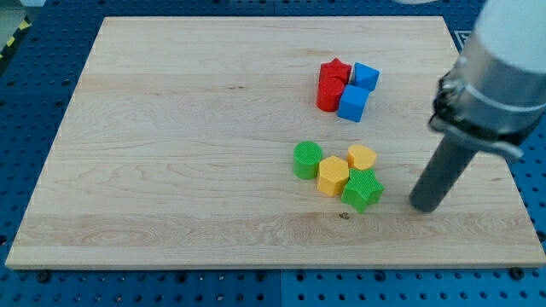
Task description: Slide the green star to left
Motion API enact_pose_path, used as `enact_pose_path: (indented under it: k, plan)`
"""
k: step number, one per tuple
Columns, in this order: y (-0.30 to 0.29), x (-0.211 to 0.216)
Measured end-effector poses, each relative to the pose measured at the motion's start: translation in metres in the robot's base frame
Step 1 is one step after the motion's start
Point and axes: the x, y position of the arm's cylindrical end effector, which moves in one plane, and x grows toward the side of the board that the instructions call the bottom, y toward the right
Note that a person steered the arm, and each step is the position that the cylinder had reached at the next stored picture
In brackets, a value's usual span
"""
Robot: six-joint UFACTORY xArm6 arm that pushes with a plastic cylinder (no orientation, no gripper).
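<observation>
The board [171, 128] is pale wood with fine grain running across it, lying on a blue perforated table [26, 85]. The blocks look like ribbed, matte plastic. The green star [363, 190] sits right of the board's centre toward the view's bottom, touching a yellow hexagon [333, 176] on its left. A yellow heart-like block [362, 158], its outline hard to read, lies just above the star, and a green cylinder [307, 159] stands at the left end of this cluster.

Higher up, well apart from them, a second cluster holds a red star [336, 69], a red cylinder [330, 95], a blue cube [366, 76] and a blue triangular block, all packed together.

My tip [425, 206] is a plain dark rod end with nothing to open or close; it grips nothing. It rests on the wood to the right of the green star, near it but apart. The yellow hexagon and green cylinder lie on the star's left side.
</observation>
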Motion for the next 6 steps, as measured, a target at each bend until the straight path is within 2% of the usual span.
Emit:
enact_pose_path:
  k: [1, 2, 4, 6]
  plan:
    - [-0.023, 0.016]
    - [-0.025, -0.013]
    - [-0.115, -0.032]
    - [-0.17, -0.02]
